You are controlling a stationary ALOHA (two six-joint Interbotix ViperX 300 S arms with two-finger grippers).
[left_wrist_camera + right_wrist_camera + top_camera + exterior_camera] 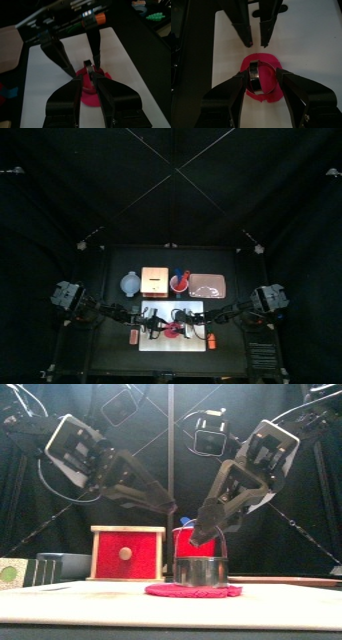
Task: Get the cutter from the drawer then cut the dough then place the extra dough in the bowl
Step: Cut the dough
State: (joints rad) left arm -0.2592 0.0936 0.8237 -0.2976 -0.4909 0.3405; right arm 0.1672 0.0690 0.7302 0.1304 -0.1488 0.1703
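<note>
On the white cutting board [174, 340] the red dough disc [264, 62] is laid flat. The round metal cutter [201, 571] is stood upright upon it, clamped by the right gripper [260, 75] directly above. The left gripper [257, 42] is held just beside, slightly parted, empty.

Table [107, 356]: small, black, filling the top view's 6 o'clock half.
Back curtain [171, 183]: black, plain, at 12 o'clock behind the table.
Side curtains [30, 278]: black, at 9 and 3 o'clock of the table.
Light: dim; curtains almost featureless, table's middle brightest.
</note>
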